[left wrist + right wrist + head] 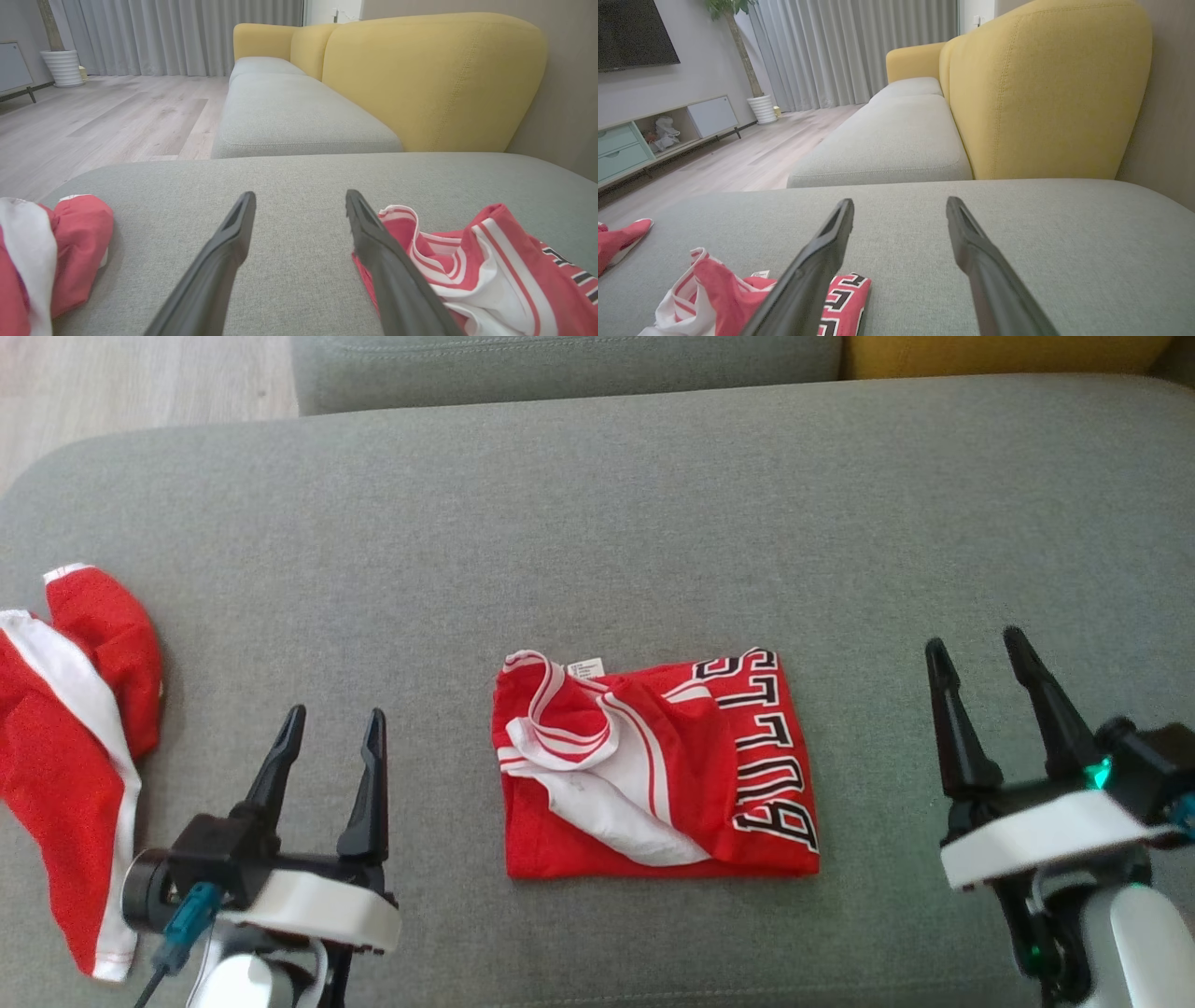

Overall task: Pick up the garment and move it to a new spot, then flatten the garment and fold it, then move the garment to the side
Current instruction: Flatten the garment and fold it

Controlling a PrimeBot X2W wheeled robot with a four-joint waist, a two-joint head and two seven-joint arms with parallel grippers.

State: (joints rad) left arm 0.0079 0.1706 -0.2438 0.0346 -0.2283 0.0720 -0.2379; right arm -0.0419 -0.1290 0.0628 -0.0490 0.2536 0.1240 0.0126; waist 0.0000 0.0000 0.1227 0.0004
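Head view: a folded red jersey (pixel 658 770), white-trimmed with black block lettering, lies mid-seat on the grey woven sofa cushion (pixel 653 523). It sits between the left gripper (pixel 336 712) and right gripper (pixel 974 639), both spread wide and empty. A crumpled red-and-white garment (pixel 70 747) lies at the left edge.

Left wrist view: rounded yellow backrest (pixel 420 79), ribbed white planter (pixel 63 67).

Right wrist view: mint-drawered cabinet (pixel 626 149).

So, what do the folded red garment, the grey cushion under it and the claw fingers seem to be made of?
Folded red garment: probably a synthetic jersey knit, matte; it lies in soft folds, with white trim and printed black letters.
Grey cushion: woven upholstery fabric, matte; a fine flecked weave shows.
Claw fingers: likely hard plastic, black, slight sheen.
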